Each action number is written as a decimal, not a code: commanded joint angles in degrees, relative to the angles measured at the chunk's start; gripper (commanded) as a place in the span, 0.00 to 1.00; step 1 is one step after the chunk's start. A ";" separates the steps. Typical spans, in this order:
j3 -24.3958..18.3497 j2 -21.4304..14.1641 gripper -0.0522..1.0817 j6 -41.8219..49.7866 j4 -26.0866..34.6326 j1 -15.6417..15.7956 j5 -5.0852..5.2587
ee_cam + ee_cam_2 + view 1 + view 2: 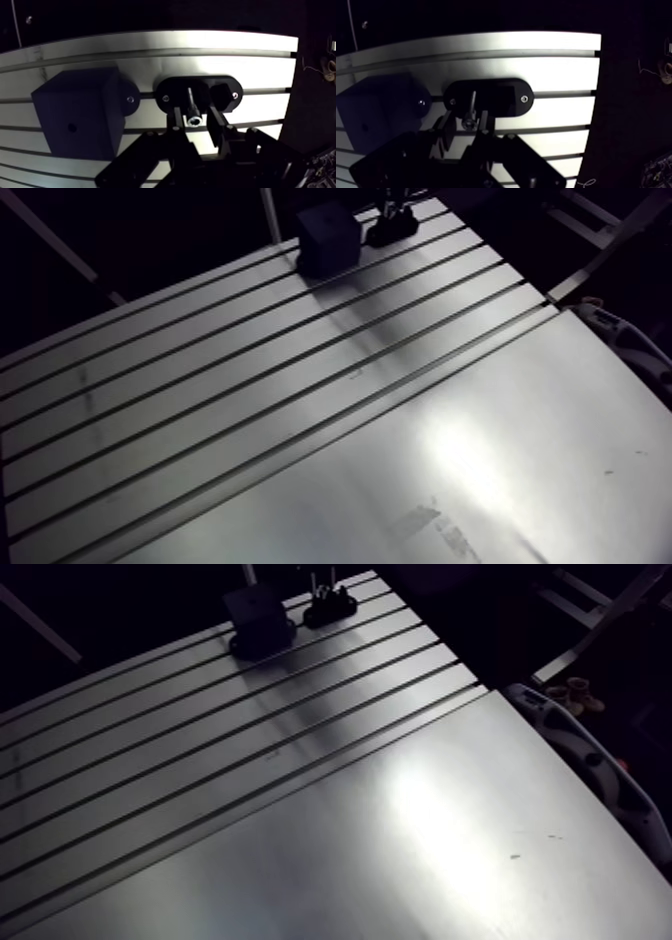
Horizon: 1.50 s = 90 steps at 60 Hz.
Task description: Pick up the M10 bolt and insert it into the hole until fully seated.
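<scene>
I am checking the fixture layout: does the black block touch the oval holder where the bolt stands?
Apart. The wrist view shows a strip of bright table between the black block and the oval holder.

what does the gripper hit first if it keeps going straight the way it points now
Probably the black oval holder: the bolt standing in it sits between the open fingers of the gripper, so the fingertips would meet the holder's top beside it. Depth is hard to judge here.

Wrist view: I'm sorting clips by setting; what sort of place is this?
Probably a robot assembly test bench: a slotted aluminium table, a screwed-down black holder carrying a bolt, and a black block with a hole.
</scene>
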 commanded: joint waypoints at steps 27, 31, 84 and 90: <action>0.14 0.03 0.62 0.00 -0.17 0.00 -0.07; 0.14 0.03 0.63 0.00 -0.17 0.00 -0.14; 0.23 0.12 0.67 0.01 -0.17 0.00 -0.50; -0.02 0.12 0.68 0.09 -0.17 0.00 -0.34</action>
